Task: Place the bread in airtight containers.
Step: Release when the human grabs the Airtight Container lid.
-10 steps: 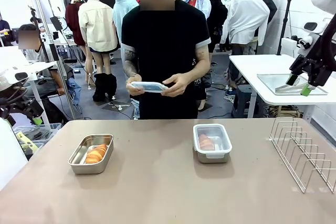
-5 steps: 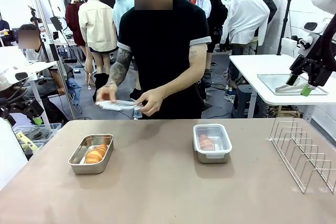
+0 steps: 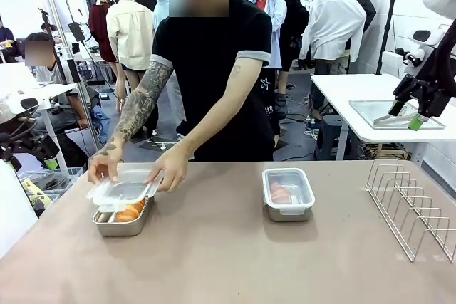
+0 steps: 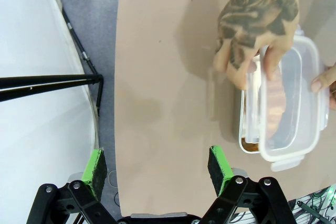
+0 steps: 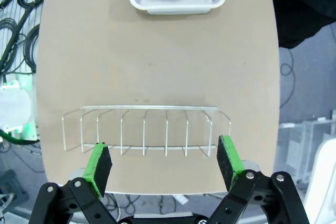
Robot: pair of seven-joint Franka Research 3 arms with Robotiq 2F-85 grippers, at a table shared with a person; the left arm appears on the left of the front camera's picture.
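Observation:
On the left of the table a steel airtight container (image 3: 107,223) holds a croissant (image 3: 130,211). A person's two hands hold a clear lid (image 3: 125,191) just over it. In the left wrist view the same lid (image 4: 302,98) sits over the croissant (image 4: 275,106), with a hand (image 4: 257,19) at each side. The other airtight container (image 3: 288,194) stands mid-right with its lid on and a croissant (image 3: 279,194) inside; it is also at the top of the right wrist view (image 5: 177,2). My left gripper (image 4: 157,163) hangs open, high above the table's edge. My right gripper (image 5: 164,162) is open above the wire rack.
A wire rack (image 3: 413,208) stands at the table's right edge, directly under my right gripper (image 5: 144,129). Behind it a white side table carries a flat steel tray (image 3: 370,113). Bare tabletop lies between the two containers and along the front.
The person lowered the clear lid from chest height to just over the left container and leaned over the table. Neither gripper moved.

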